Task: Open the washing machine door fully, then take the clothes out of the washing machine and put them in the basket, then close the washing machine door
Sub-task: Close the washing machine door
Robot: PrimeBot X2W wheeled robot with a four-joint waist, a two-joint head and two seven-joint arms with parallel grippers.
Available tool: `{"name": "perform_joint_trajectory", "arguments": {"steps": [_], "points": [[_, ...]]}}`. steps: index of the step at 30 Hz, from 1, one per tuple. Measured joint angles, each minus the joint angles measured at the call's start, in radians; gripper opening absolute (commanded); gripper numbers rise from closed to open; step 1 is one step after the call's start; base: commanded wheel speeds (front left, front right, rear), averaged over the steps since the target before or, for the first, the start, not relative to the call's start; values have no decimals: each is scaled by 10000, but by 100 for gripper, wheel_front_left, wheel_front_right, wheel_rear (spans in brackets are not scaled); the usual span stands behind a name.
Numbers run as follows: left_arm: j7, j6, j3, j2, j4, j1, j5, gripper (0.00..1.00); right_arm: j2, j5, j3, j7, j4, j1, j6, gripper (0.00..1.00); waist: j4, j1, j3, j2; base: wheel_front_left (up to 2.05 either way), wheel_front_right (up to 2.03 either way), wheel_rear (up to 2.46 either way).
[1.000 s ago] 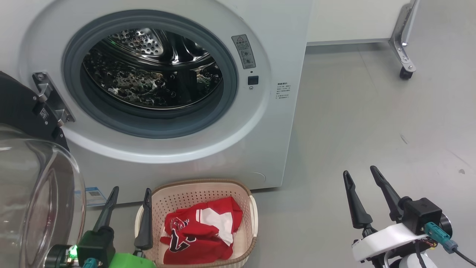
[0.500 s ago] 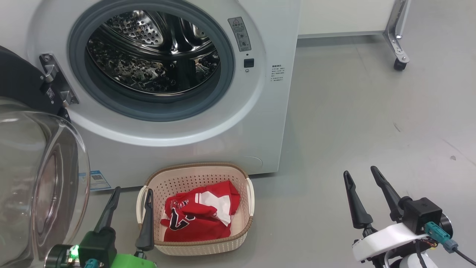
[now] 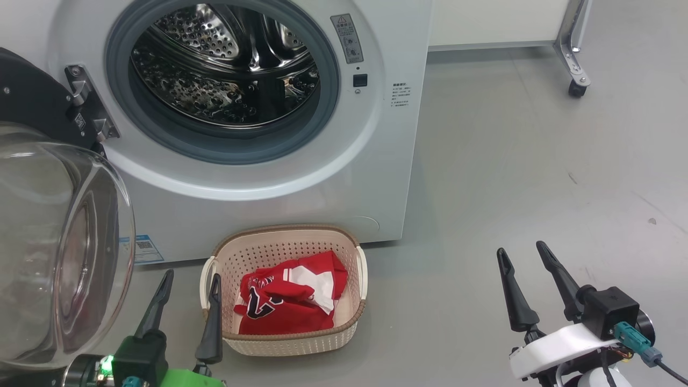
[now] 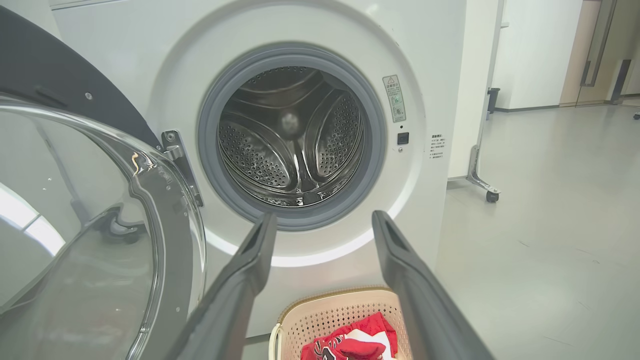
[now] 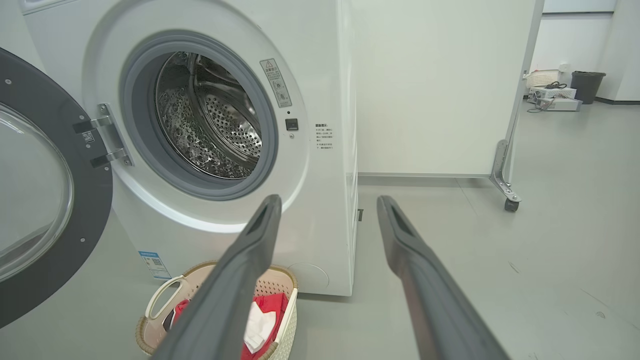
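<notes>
On the grey floor (image 3: pixel 510 161) before the washing machine (image 3: pixel 376 161), the clothes (image 3: pixel 285 303) lie in the basket (image 3: pixel 285 230), and the washing machine door (image 3: pixel 59 252), swung wide on its left hinge, stands just left of the left gripper (image 3: pixel 192 274), spread and empty like the farther right gripper (image 3: pixel 520 247).

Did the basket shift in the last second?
No. The basket keeps its place against the washing machine; the whole head view shifted, so the camera moved.

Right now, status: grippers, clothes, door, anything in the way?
Left gripper open, empty. Right gripper open, empty. Clothes in basket. Door open wide, left gripper beside its glass.
</notes>
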Motion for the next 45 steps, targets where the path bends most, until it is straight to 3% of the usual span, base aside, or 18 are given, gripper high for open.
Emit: {"name": "perform_joint_trajectory", "arguments": {"steps": [13,23,45], "points": [[88,0,-27,6,-113,54,12,100,-52,2,-69,0,-40,64,-84,100,175,0,19,0,-2,2,0],[176,0,-81,4,-155,53,13,100,-146,10,-184,0,-163,170,-174,100,692,0,27,0,0,0,0],[161,82,153,-12,-163,79,58,100,-261,15,-188,12,-307,357,-173,100,3069,0,-49,0,0,0,0]]}}
